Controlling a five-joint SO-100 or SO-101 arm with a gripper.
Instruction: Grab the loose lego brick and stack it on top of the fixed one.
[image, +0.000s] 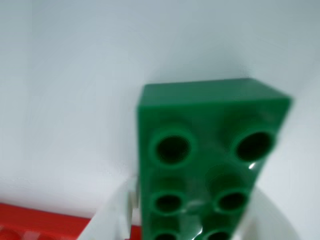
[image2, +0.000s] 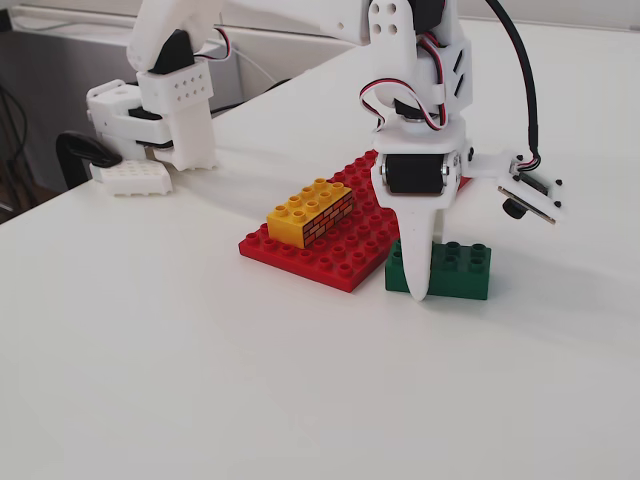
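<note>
The dark green loose lego brick (image2: 465, 265) rests on the white table just right of the red baseplate (image2: 320, 255). My gripper (image2: 425, 280) points straight down onto it, with one white finger (image2: 418, 260) across its near side and the other hidden behind it. In the wrist view the brick (image: 210, 110) fills the space between both white fingers (image: 112, 212), and the gripper (image: 195, 200) looks shut on it. The fixed yellow brick (image2: 310, 212), with its brick-wall print, sits on the baseplate to the left, apart from the gripper.
The arm's white base (image2: 170, 100) and a white block (image2: 130, 178) stand at the back left. A corner of the red baseplate (image: 30, 220) shows at the wrist view's lower left. The table edge runs along the far left.
</note>
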